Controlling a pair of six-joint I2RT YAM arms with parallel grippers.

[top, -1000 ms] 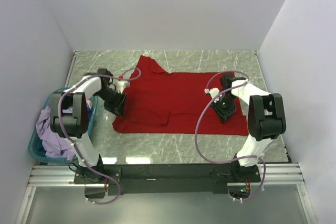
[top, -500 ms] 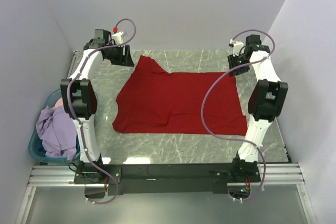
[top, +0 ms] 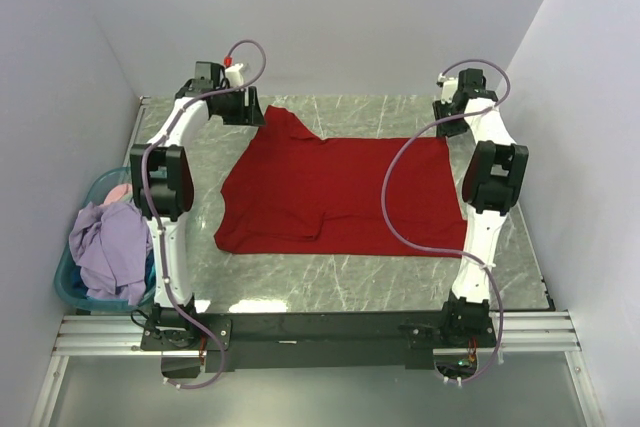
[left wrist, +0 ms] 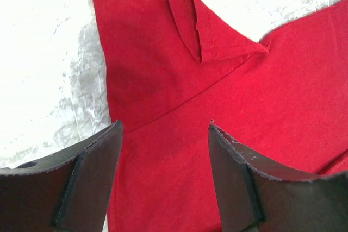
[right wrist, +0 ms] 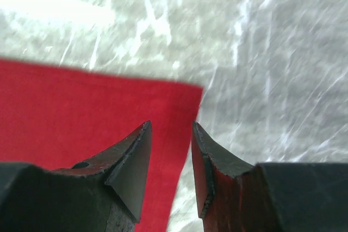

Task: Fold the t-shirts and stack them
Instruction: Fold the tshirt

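A red t-shirt point(top: 340, 192) lies spread flat on the marble table, with one sleeve pointing to the far left. My left gripper point(top: 255, 110) hovers open over that sleeve. In the left wrist view its jaws point(left wrist: 166, 129) stand wide apart above the red cloth point(left wrist: 163, 52), holding nothing. My right gripper point(top: 446, 123) hovers at the shirt's far right corner. In the right wrist view it point(right wrist: 171, 126) is open and empty, straddling the shirt's right edge point(right wrist: 81, 112).
A blue basket point(top: 65, 282) with a lilac garment point(top: 105, 247) and something pink stands on the table's left side. White walls enclose the back and sides. A black rail runs along the near edge, with the arm bases on it.
Both arms have lifted from the shirt's middle and reached to its far edge. The left gripper then moved right toward the sleeve. The shirt has stayed flat.
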